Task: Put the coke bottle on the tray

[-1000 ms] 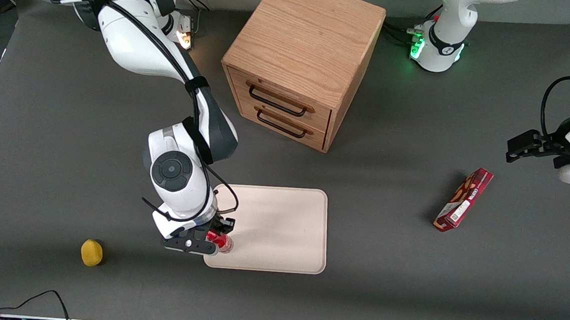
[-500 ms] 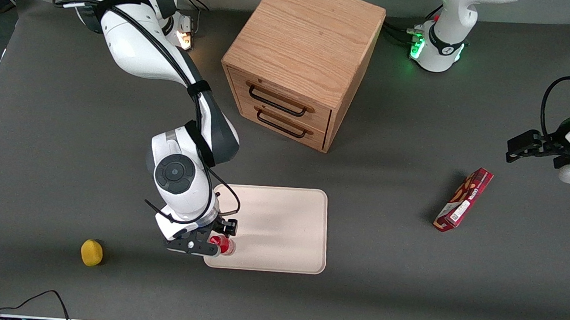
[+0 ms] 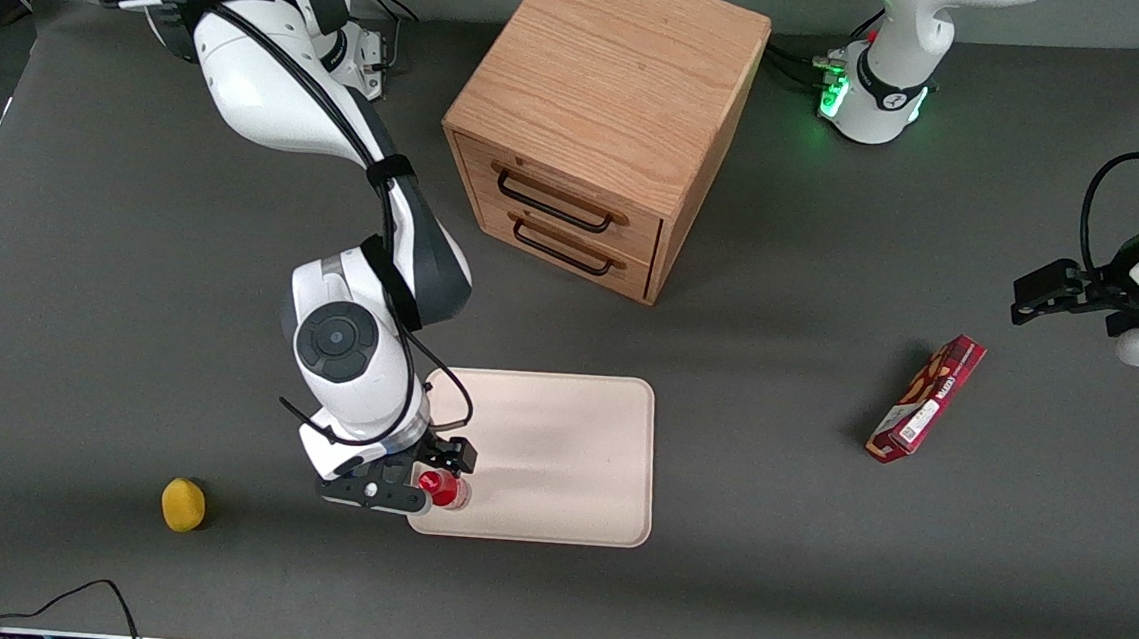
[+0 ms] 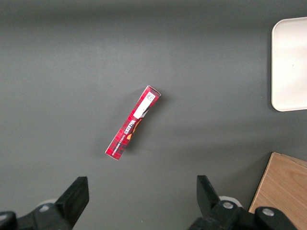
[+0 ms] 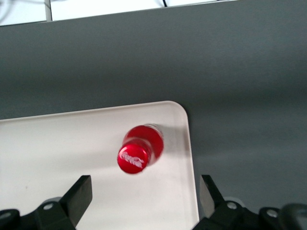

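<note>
The coke bottle (image 3: 443, 489) stands upright on the tray (image 3: 560, 449), close to the tray's corner nearest the front camera at the working arm's end. From above, the right wrist view shows its red cap (image 5: 134, 158) and the pale tray (image 5: 57, 153) under it. My gripper (image 3: 428, 478) hovers over that corner. It is open, its fingertips (image 5: 81, 191) spread wide and touching nothing. The bottle sits just ahead of the gripper (image 5: 144, 196), apart from both fingers.
A wooden drawer cabinet (image 3: 593, 121) stands farther from the front camera than the tray. A flat red snack box (image 3: 925, 400) lies toward the parked arm's end. A small yellow object (image 3: 183, 504) rests on the table beside the working arm's wrist.
The gripper has let go of the bottle, which now stands free on the tray. The wrist has barely moved.
</note>
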